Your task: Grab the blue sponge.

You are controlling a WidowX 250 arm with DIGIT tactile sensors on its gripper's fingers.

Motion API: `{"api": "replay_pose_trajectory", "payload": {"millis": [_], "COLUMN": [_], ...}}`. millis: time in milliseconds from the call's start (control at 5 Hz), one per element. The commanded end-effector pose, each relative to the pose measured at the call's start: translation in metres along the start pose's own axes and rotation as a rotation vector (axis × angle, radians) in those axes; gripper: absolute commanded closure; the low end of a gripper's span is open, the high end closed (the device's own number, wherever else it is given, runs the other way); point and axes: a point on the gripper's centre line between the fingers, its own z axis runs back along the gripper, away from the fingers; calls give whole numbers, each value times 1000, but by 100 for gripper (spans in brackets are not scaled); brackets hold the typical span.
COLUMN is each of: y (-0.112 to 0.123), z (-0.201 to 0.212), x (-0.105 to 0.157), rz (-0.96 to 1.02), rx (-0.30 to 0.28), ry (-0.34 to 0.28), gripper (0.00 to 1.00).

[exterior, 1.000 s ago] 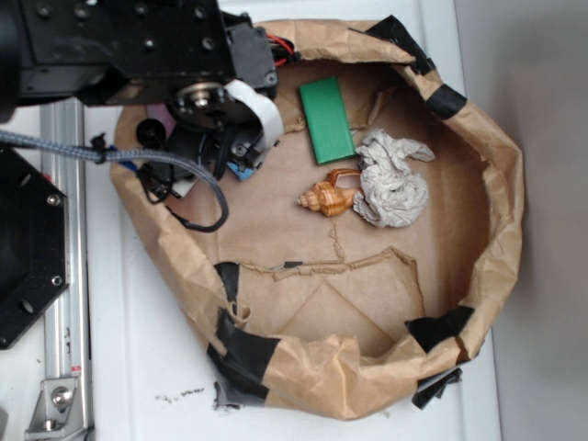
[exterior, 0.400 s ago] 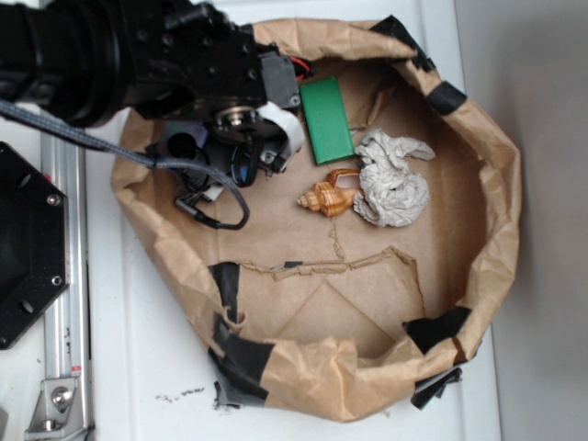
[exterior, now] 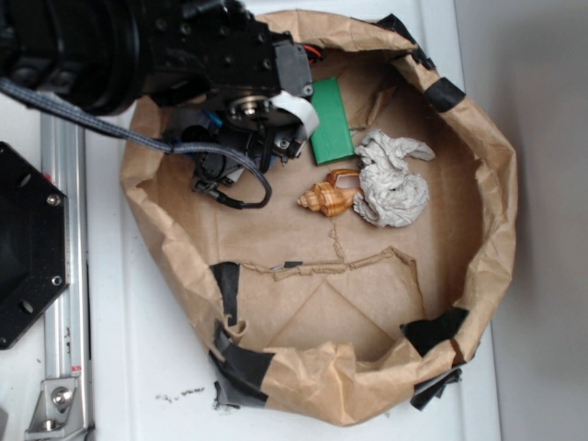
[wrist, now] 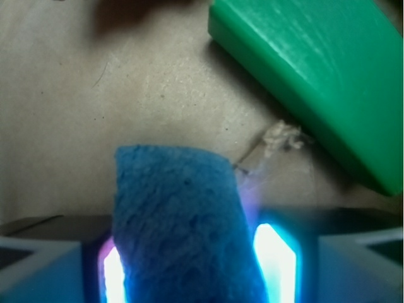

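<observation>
The blue sponge point(wrist: 183, 221), rough and porous, stands between my gripper's point(wrist: 189, 259) two glowing pads in the wrist view. Both pads press its sides, so the gripper is shut on it. Brown paper lies beneath and beyond it. The smooth green block point(wrist: 315, 82) lies just past the sponge, up and to the right. In the exterior view the black arm point(exterior: 184, 55) reaches over the upper left of the paper basin and hides the sponge and the fingers. There the green block point(exterior: 331, 119) lies right beside the wrist.
A brown paper basin point(exterior: 496, 202) with taped, raised walls encloses the scene. A tan seashell point(exterior: 326, 196) and a crumpled grey rag point(exterior: 393, 179) lie right of the arm. A metal rail point(exterior: 60, 276) and a black plate point(exterior: 23, 248) stand at the left.
The arm has moved right and down, from the basin's left wall toward the green block, now overlapping its left edge.
</observation>
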Motion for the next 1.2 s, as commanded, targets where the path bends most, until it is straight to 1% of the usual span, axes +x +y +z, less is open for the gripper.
{"api": "replay_pose_trajectory", "payload": {"millis": [0, 200, 400, 600, 800, 1000], "y": [-2, -23, -36, -32, -24, -21], "z": [21, 76, 134, 181, 190, 188], "x": [-1, 49, 81, 85, 74, 65], "rz": [24, 266, 463, 715, 895, 919], "rx": [74, 128, 121, 139, 60, 53], "ry": [-12, -220, -289, -280, -257, -280], "gripper": [100, 100, 100, 100, 100, 100]}}
